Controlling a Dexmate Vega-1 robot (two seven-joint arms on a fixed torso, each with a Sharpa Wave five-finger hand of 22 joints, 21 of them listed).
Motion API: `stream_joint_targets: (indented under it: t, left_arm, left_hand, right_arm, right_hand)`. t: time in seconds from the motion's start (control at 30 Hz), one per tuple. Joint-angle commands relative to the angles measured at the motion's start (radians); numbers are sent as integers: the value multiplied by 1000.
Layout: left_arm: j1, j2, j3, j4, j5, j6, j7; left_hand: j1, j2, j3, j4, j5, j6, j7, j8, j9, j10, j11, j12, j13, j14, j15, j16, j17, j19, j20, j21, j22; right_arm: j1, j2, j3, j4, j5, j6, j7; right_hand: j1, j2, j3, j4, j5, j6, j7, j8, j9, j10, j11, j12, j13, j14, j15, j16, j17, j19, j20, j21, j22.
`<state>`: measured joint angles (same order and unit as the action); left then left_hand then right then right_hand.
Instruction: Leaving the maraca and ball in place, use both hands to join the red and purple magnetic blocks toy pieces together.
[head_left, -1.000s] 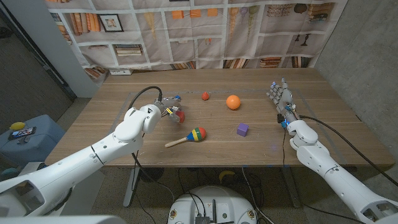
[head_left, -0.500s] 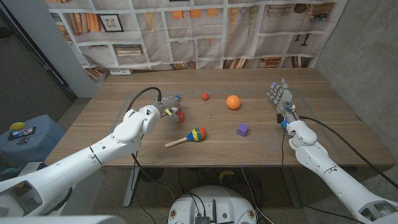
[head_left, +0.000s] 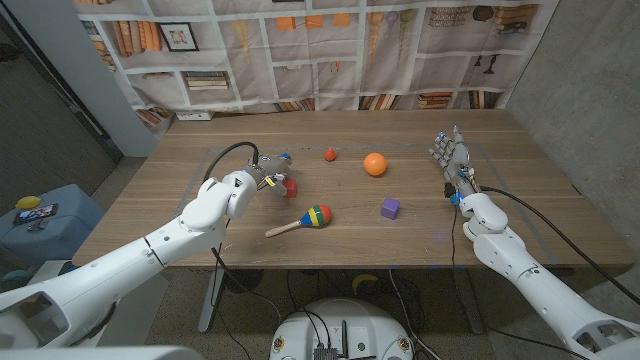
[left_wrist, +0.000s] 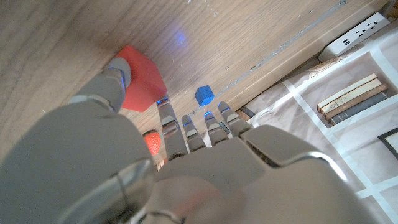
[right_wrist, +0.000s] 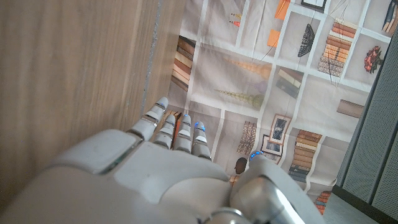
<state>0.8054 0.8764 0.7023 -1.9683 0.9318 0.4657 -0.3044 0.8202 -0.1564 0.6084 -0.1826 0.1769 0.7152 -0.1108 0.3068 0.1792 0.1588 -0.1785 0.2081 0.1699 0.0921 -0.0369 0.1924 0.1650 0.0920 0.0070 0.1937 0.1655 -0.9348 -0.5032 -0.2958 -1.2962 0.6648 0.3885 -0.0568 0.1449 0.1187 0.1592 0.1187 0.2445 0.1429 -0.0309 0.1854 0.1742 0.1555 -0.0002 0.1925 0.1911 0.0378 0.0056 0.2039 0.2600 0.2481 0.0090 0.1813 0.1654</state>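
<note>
Looks like a robot test lab dressed as a home: wooden bench before a backdrop printed with bookshelves, creased like cloth, bare grey wall to one side, power strip at the bench's far edge.

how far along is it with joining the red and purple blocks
Early stage. Nothing is joined yet: the purple block sits alone on the table, apart from the red block. In hand: the left robot hand is at the red block, touching it. Left: the right robot hand waits open, far from the purple block.
</note>
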Motion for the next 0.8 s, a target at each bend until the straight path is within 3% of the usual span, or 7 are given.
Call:
stream_joint_targets:
  t: [0.03, 0.3, 0.8]
  left_arm:
    - [-4, -16, 10, 24, -1, -5, 43]
    - [-4, -24, 14, 26, 5, 0, 65]
    - [27, -26, -33, -10, -50, 21, 136]
  left_hand:
    - [17, 0, -11, 2, 4, 32, 0, 9, 3, 18, -3, 1, 5, 21, -67, 0, 5, 18, -1, 1, 2]
    - [38, 6, -39, 6, 4, 148, 7, 29, 4, 63, -15, 1, 5, 56, -82, -2, 5, 57, -16, 2, 2]
    - [51, 19, -57, 10, 7, 206, 9, 30, 4, 94, -26, -1, 5, 70, -80, -5, 5, 90, -36, 6, 3]
  right_arm:
    - [4, 3, -1, 8, 0, 0, 0]
    - [1, -3, 0, 1, 3, -5, 4]
    - [-2, -19, 2, -7, 8, -10, 24]
  right_hand:
    - [-1, 6, 9, -2, 10, 5, -7, 4, 3, 9, 3, 4, -1, 7, 3, 6, -1, 2, 6, 6, 1]
    - [-3, 7, 11, -2, 11, 6, -7, 4, 3, 8, 3, 4, -1, 7, 4, 6, -3, 3, 7, 6, 1]
    - [-5, 9, 14, -2, 12, 7, -6, 3, 3, 9, 2, 3, -1, 6, 2, 6, -5, 3, 8, 6, 1]
